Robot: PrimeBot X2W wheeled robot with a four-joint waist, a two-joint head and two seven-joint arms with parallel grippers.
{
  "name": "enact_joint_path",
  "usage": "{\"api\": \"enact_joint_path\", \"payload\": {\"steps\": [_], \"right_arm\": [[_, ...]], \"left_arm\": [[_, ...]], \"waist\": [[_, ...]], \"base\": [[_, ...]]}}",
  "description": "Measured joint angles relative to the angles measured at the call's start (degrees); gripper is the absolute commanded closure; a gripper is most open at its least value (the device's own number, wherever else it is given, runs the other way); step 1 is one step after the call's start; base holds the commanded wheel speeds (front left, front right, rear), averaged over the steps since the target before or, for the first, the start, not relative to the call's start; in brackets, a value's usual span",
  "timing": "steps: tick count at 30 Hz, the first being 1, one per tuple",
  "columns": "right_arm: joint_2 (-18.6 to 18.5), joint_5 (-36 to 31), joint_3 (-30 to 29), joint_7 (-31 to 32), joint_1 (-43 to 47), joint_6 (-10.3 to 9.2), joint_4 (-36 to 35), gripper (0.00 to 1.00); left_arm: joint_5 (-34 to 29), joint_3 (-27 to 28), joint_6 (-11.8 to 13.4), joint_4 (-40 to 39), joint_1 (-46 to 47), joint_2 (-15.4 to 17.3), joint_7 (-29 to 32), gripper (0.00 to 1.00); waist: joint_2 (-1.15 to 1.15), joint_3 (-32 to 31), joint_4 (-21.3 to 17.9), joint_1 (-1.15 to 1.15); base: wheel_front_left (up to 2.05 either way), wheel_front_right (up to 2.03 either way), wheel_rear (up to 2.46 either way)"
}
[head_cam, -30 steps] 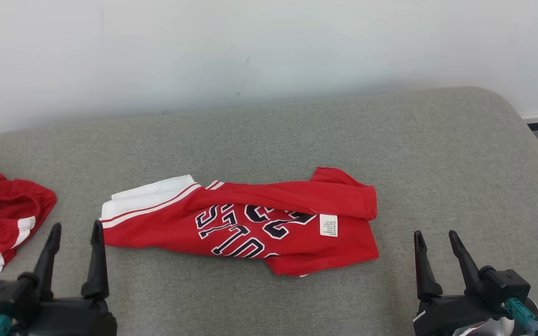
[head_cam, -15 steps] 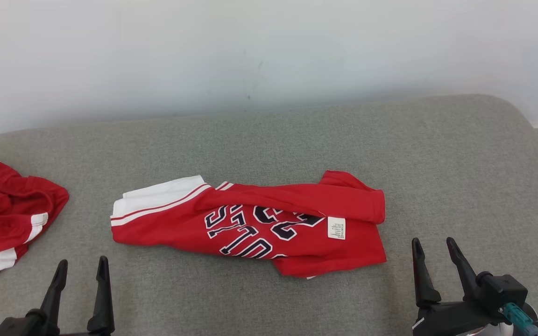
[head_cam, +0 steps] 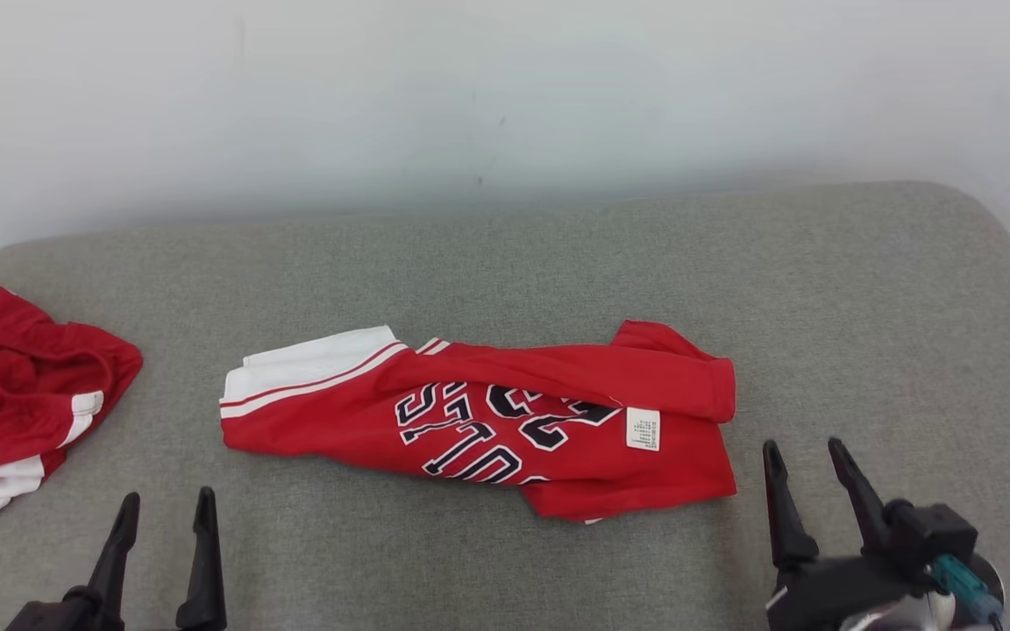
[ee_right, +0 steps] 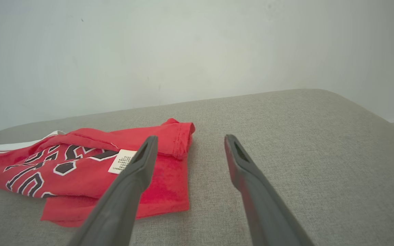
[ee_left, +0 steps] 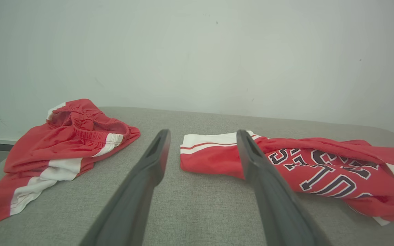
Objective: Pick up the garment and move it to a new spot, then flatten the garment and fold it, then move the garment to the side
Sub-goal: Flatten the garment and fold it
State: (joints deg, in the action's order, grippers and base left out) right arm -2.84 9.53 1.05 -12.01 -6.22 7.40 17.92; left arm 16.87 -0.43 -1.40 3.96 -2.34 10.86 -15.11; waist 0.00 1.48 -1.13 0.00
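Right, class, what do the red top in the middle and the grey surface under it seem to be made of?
Red top: probably thin, soft knit cloth, matt; it lies limp in soft folds with a stitched hem. Its dark letters look printed or sewn on, unclear which.
Grey surface: probably woven upholstery cloth over padding, matt; a fine weave grain shows and its corners are rounded.

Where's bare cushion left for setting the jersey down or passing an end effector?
Widest bare patch: right end of the cushion, between the jersey and the rounded edge. Also the back strip between jersey and wall. A narrower lane runs between jersey and shorts, ahead of the left end effector. Left end is crowded by the shorts.
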Motion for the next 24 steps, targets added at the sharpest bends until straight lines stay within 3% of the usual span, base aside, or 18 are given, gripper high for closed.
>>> {"api": "enact_joint_path", "payload": {"steps": [6,12,24], "right_arm": [[-0.4,-1.6,0.4,0.7,-4.6,0.00,3.1,0.00],[-3.0,-1.7,1.6,0.9,-9.8,0.00,10.6,0.00],[-5.4,4.0,5.7,-0.6,-18.2,0.00,26.9,0.00]], "left_arm": [[-1.1,0.0,-1.1,0.6,0.9,-1.1,0.0,0.00],[-2.3,0.0,-2.5,2.2,2.5,-2.3,0.0,0.00],[-3.7,0.0,-4.2,3.8,4.5,-4.3,0.0,0.00]], "waist": [[0.00,0.9,0.8,0.00],[0.01,2.3,2.7,0.00],[0.00,4.8,6.6,0.01]], "base": [[0.00,0.00,0.00],[0.00,0.00,0.00],[0.00,0.00,0.00]]}}
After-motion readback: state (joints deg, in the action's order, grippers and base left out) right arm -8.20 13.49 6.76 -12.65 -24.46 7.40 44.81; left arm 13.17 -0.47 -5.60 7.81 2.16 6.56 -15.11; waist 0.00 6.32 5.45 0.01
